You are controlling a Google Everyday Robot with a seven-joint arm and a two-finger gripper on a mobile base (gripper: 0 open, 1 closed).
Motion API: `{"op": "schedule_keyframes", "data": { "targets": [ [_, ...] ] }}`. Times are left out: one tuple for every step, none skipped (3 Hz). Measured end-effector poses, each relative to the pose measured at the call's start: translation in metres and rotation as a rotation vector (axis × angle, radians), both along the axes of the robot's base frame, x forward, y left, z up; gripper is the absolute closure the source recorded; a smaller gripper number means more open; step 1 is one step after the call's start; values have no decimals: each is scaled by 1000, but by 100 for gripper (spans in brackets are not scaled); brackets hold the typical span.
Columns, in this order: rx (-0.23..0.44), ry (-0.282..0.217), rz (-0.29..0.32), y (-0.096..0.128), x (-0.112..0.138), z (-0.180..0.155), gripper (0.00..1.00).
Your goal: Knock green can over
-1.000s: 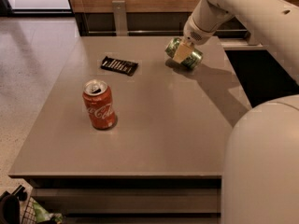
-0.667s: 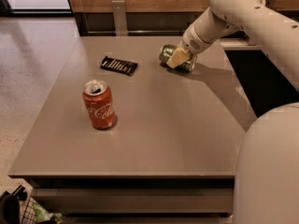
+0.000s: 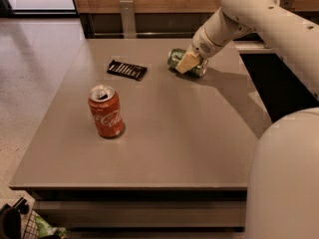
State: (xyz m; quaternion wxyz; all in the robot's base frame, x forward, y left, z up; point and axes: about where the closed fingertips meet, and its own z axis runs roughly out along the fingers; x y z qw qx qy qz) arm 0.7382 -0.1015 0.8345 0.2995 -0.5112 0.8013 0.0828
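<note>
The green can [image 3: 175, 57] lies on its side at the back of the grey table [image 3: 169, 143], right of centre, with its silver end pointing left. My gripper [image 3: 186, 62] is on top of the can's middle and touches it, with the white arm [image 3: 234, 19] reaching in from the upper right. The tan gripper tip hides the middle of the can.
A red cola can [image 3: 105, 111] stands upright at the table's left middle. A flat black object [image 3: 127, 69] lies behind it. A metal post [image 3: 127, 16] stands beyond the far edge. My white body [image 3: 284, 183] fills the lower right.
The green can has gone from leaning to lying flat on its side and has shifted left. My gripper has moved left and down with it.
</note>
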Motion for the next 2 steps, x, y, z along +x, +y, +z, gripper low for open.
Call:
{"op": "schedule_keyframes", "data": {
  "targets": [
    [0, 0, 0, 0, 0, 0, 23],
    [0, 4, 3, 2, 0, -3, 1]
  ]
}}
